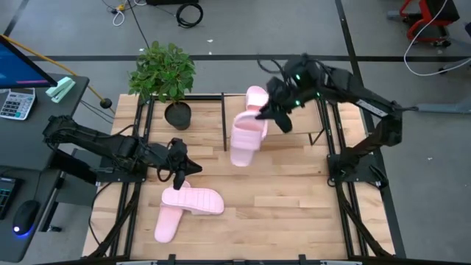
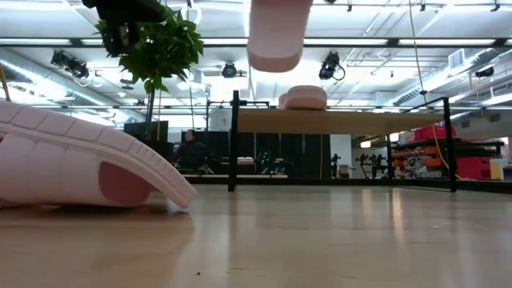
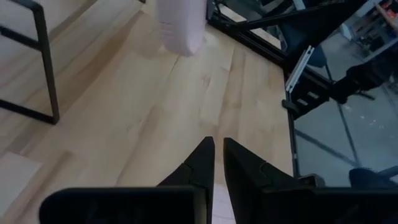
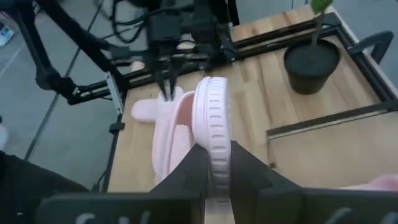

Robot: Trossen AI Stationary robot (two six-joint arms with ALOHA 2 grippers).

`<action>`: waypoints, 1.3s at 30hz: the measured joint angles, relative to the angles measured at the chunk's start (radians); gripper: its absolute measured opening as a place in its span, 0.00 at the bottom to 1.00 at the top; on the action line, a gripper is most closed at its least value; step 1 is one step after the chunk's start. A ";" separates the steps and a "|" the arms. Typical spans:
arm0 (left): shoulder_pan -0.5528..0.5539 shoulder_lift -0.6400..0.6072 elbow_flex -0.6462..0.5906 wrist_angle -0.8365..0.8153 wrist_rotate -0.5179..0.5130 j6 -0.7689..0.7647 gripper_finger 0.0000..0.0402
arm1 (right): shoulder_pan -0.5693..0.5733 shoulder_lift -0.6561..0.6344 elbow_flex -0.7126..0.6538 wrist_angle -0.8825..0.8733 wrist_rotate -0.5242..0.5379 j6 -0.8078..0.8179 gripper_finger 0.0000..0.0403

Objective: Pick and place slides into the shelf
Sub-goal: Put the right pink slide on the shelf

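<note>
High view: the right gripper (image 1: 266,118), at upper centre, is clamped on the edge of one slide (image 1: 246,140) held in the air before the shelf (image 1: 294,132), where one sandal (image 1: 255,96) already sits; the placing step appears in hand, calling for a lowering beside it. The left gripper (image 1: 179,171), fingers nearly closed and empty, hovers over two sandals (image 1: 188,206) at lower left; a potted plant (image 1: 165,77) crowds the shelf's left end.

no readable text, labels, brands or numbers in any view except the brand name TROSSEN on the right arm. the calculator (image 1: 16,103) at the desk edge in the high view has keys, but its markings are too small to read. nothing printed shows on the slides (image 1: 193,200) or the shelf (image 2: 336,122).
</note>
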 joint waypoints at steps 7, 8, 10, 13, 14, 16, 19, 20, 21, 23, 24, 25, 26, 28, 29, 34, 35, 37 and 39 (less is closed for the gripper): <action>0.002 0.000 0.000 -0.002 0.000 0.054 0.08 | -0.151 0.080 0.000 0.023 -0.159 -0.037 0.11; 0.002 0.000 0.000 -0.001 0.000 0.063 0.08 | -0.163 0.089 0.000 0.023 -0.176 -0.049 0.11; 0.002 0.000 0.000 -0.003 0.000 0.078 0.07 | -0.183 0.099 0.000 0.024 -0.195 -0.068 0.11; 0.009 0.000 0.000 -0.003 0.000 0.076 0.08 | -0.215 0.101 0.000 0.048 -0.215 -0.110 0.11; 0.012 0.000 0.000 -0.003 0.000 0.076 0.08 | -0.227 0.102 0.000 0.062 -0.222 -0.121 0.11; 0.017 0.000 0.000 -0.003 0.000 0.075 0.08 | -0.258 0.105 0.013 0.077 -0.246 -0.138 0.11; 0.031 0.000 0.000 -0.003 0.000 0.058 0.08 | -0.299 0.120 0.055 0.086 -0.312 -0.158 0.11; 0.037 0.000 0.000 -0.002 0.000 0.047 0.08 | -0.313 0.128 0.072 0.082 -0.335 -0.167 0.11; 0.044 0.000 0.000 -0.002 0.000 0.030 0.07 | -0.324 0.138 0.091 0.071 -0.352 -0.177 0.11; 0.058 0.000 0.000 -0.002 0.000 0.020 0.06 | -0.344 0.164 0.131 0.044 -0.373 -0.198 0.11; 0.063 0.000 0.000 -0.002 0.000 0.011 0.06 | -0.357 0.181 0.154 0.026 -0.382 -0.215 0.11; 0.071 0.000 0.000 -0.002 0.000 0.003 0.06 | -0.366 0.200 0.179 0.002 -0.390 -0.233 0.11; 0.078 0.000 0.000 -0.002 0.000 0.001 0.05 | -0.375 0.217 0.204 -0.027 -0.397 -0.251 0.11; 0.091 0.000 0.000 -0.002 0.000 -0.012 0.05 | -0.395 0.258 0.255 -0.096 -0.398 -0.293 0.11; 0.098 0.000 0.000 -0.002 0.000 -0.023 0.05 | -0.401 0.276 0.274 -0.129 -0.398 -0.315 0.11; 0.121 0.000 0.000 -0.002 0.000 -0.047 0.07 | -0.414 0.360 0.330 -0.223 -0.384 -0.415 0.11; 0.124 0.000 0.000 -0.002 0.000 -0.050 0.07 | -0.414 0.369 0.333 -0.222 -0.392 -0.420 0.11; 0.127 0.000 0.000 -0.002 0.000 -0.050 0.07 | -0.415 0.382 0.333 -0.221 -0.405 -0.426 0.11; 0.127 0.000 0.000 -0.002 0.000 -0.050 0.06 | -0.415 0.392 0.333 -0.213 -0.404 -0.438 0.11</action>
